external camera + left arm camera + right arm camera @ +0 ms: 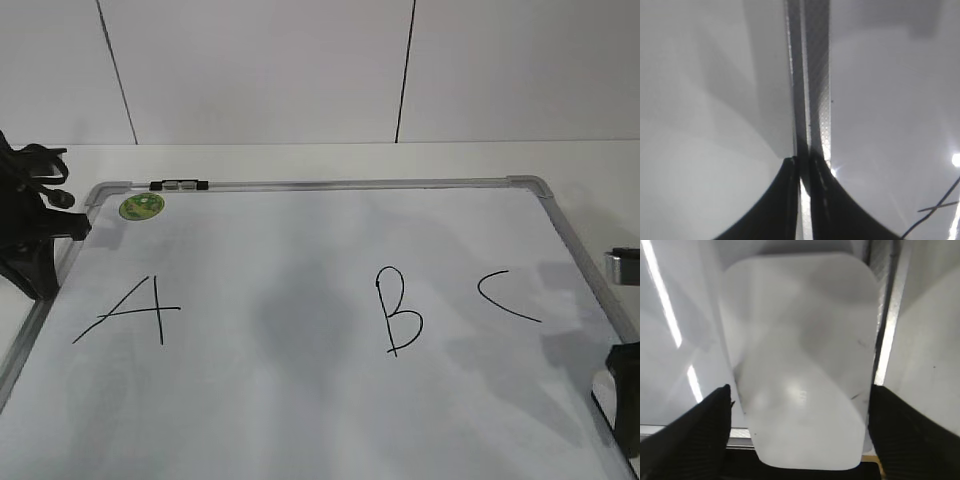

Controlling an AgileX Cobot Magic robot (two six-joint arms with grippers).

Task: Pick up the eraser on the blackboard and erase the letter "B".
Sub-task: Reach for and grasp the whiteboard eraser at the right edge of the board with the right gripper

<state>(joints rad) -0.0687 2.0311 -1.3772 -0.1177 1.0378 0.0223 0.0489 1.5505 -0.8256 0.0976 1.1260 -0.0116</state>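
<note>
The board (320, 400) lies flat on the table (320, 160), and everything here is placed relative to its B (398, 311), which stands whole between the A (130, 312) and the C (505, 298). The eraser (800, 365) sits far to the right of the B, by the board's right frame; in the right wrist view it fills the gap between the 2 dark fingers (695, 435) of the right end effector (800, 432), which is spread wide with a finger on each flank. I cannot tell whether either finger touches it yet. In the exterior view only the dark edge of that end effector (625, 400) shows, low and right of the B.

The step in hand looks like the grasp. To do it well, I would centre the fingers on the eraser's long sides and close squarely, so the block does not twist or skid against the frame. It should be gripped low enough to hold, with the base left free to meet the board. Lift only slightly, then travel left toward the B, passing below the C so that letter is not smeared.

The left end effector (801, 165) is clenched on nothing, far left of the B over the board's left frame, well clear of the work.
</note>
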